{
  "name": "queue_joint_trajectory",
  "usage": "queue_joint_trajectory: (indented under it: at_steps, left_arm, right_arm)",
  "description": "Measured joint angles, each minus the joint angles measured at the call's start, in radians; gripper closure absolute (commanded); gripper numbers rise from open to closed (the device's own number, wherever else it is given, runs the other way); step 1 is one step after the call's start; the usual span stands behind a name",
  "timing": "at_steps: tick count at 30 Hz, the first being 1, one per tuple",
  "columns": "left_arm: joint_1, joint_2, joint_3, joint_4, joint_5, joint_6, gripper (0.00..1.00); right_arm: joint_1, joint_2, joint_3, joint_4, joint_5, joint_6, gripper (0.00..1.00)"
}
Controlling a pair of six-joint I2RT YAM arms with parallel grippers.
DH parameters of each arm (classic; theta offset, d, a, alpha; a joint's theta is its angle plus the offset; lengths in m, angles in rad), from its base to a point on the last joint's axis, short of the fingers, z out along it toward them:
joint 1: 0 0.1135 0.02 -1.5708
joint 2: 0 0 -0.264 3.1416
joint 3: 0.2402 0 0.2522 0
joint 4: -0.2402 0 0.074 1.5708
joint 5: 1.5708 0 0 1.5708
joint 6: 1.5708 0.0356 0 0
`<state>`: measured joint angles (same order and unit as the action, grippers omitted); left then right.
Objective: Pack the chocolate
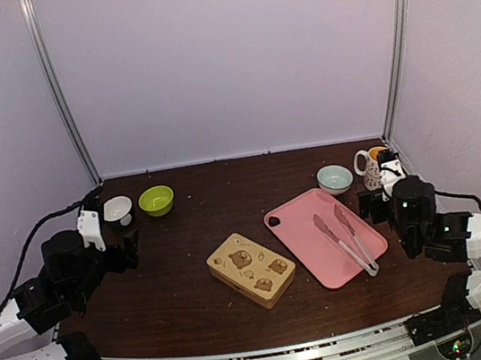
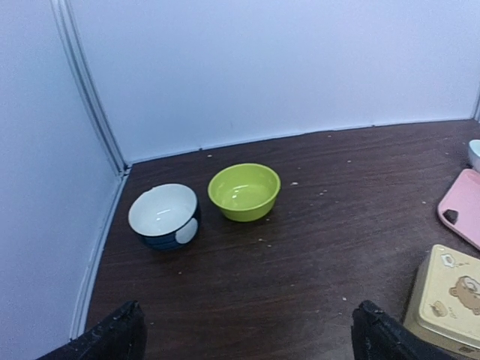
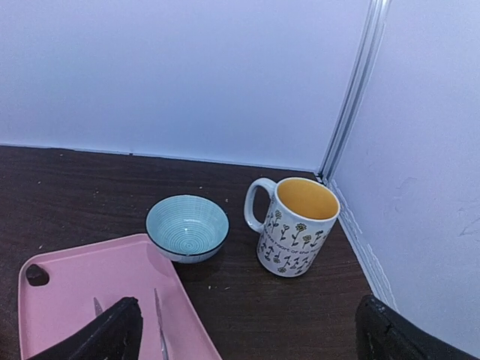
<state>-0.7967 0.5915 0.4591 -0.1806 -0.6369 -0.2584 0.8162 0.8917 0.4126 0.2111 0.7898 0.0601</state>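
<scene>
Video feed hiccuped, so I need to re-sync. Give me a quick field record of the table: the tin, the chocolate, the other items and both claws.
tin: tan, bear-print lid shut, mid table
chocolate: none visible in any view
pink board: right of tin, tongs lying on it
back left: white bowl, green bowl, both empty
back right: blue bowl, empty; flowered mug
left claw: open, empty, facing the two left bowls
right claw: open, empty, facing mug and blue bowl

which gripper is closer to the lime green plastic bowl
Left. The left gripper sits just short of the lime green bowl; the right gripper is far to its right.
</scene>
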Motion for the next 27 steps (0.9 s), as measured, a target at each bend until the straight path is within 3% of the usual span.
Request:
queue_joint_trajectory:
  at_steps: [5, 9, 13, 22, 25, 27]
  left_arm:
    - [0.154, -0.025, -0.025, 0.05, -0.04, 0.019, 0.02]
    - [0.281, -0.002, -0.049, 0.142, -0.044, 0.029, 0.02]
    - [0.312, 0.088, -0.071, 0.237, -0.057, 0.1, 0.02]
    - [0.377, 0.307, -0.079, 0.464, -0.064, 0.26, 0.02]
    - [0.427, 0.354, -0.085, 0.516, -0.064, 0.279, 0.02]
    - [0.477, 0.373, -0.103, 0.558, -0.053, 0.28, 0.02]
  right_arm:
    - [-0.191, 0.0, -0.004, 0.073, -0.037, 0.008, 0.01]
    - [-0.315, -0.006, -0.08, 0.233, -0.077, 0.006, 0.04]
    - [-0.395, 0.018, -0.196, 0.427, -0.123, -0.061, 0.1]
    - [-0.518, 0.395, -0.297, 0.953, -0.167, -0.137, 0.09]
    - [-0.571, 0.436, -0.286, 0.983, -0.209, -0.121, 0.2]
    - [-0.618, 0.428, -0.271, 0.988, -0.274, -0.098, 0.19]
